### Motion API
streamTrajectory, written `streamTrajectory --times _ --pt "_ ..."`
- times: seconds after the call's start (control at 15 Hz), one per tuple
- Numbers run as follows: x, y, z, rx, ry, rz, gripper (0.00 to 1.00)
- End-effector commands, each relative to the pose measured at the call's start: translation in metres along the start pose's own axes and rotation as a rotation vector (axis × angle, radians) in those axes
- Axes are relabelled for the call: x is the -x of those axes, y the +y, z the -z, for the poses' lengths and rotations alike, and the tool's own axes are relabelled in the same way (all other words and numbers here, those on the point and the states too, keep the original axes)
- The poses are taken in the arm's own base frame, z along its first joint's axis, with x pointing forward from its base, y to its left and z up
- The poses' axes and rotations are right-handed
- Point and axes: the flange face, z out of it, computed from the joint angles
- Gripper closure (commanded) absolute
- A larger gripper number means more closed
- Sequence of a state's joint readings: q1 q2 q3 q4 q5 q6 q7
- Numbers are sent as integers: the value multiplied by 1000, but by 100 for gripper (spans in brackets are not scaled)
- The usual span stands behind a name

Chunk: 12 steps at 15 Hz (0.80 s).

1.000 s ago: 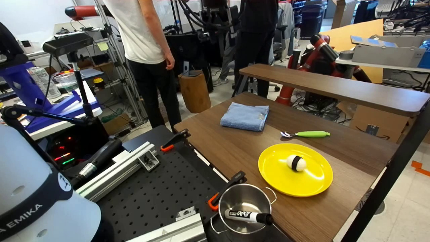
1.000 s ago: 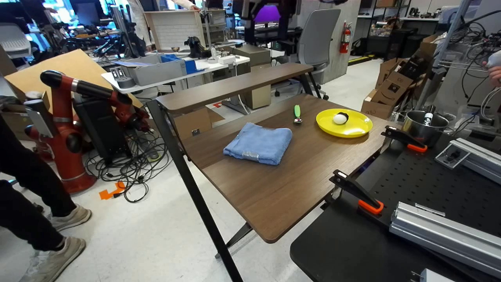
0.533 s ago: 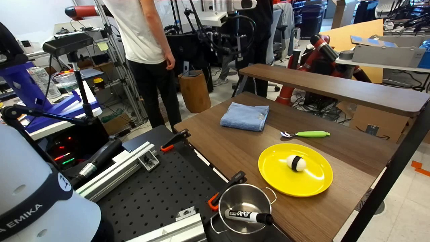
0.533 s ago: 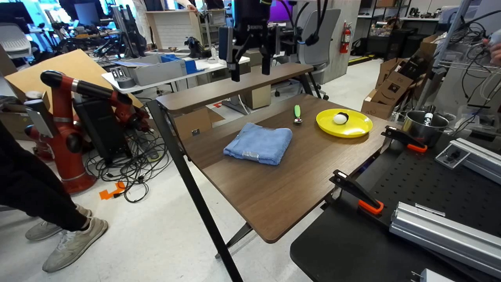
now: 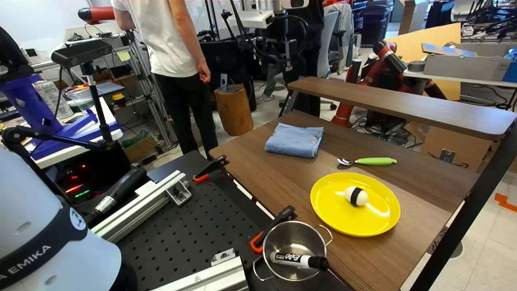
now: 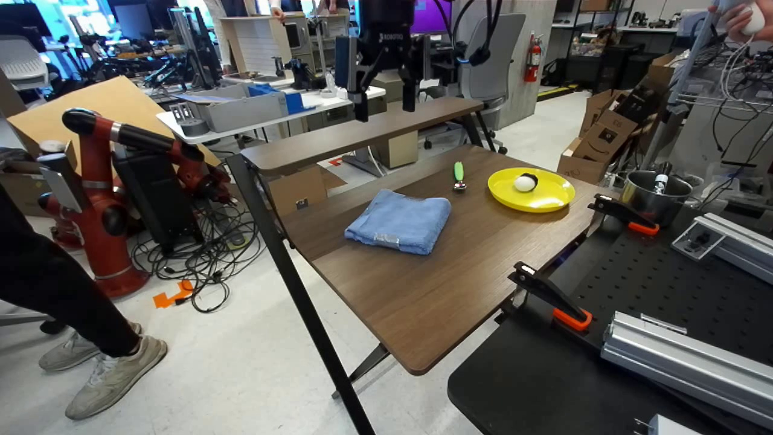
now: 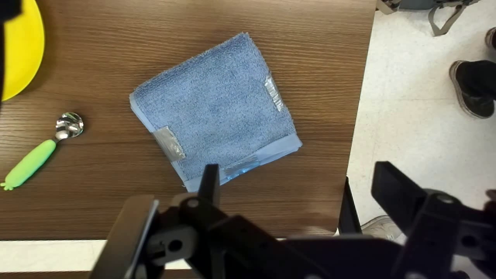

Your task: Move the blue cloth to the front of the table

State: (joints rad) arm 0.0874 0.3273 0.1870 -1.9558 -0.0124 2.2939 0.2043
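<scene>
The blue cloth [image 5: 294, 140] lies folded flat on the table [image 5: 258, 173], towards its far end in an exterior view. It also shows in an exterior view [image 6: 398, 222] and in the wrist view [image 7: 217, 110], with shiny tape patches at its edges. My gripper [image 6: 385, 106] is open and empty, high above the table, with its fingers pointing down, in front of the raised bench in this picture. In the wrist view my gripper [image 7: 297, 169] shows both fingertips wide apart; one overlaps the cloth's lower edge in the picture, the other appears over the floor.
A yellow plate [image 5: 331, 218] with a white egg [image 5: 356, 196] stands on the table. A green-handled spoon [image 5: 375, 161] lies between plate and cloth. A raised wooden bench [image 6: 374, 130] runs along one side. A pot [image 5: 282, 232] with a marker and clamps [image 6: 546, 293] border the table.
My gripper has come down into the exterior view from above since one second ago, then risen very slightly. It stays open. The cloth has not moved. People in the background shifted.
</scene>
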Motion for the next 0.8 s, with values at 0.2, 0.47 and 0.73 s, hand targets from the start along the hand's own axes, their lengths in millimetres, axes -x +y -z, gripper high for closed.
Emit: streamTrajectory --times 0.2,0.47,0.73 --pt "-1 -1 -2 26 6 1 0" --pt "-3 0 -17 77 37 -6 0" --pt "-6 8 -51 99 34 12 0"
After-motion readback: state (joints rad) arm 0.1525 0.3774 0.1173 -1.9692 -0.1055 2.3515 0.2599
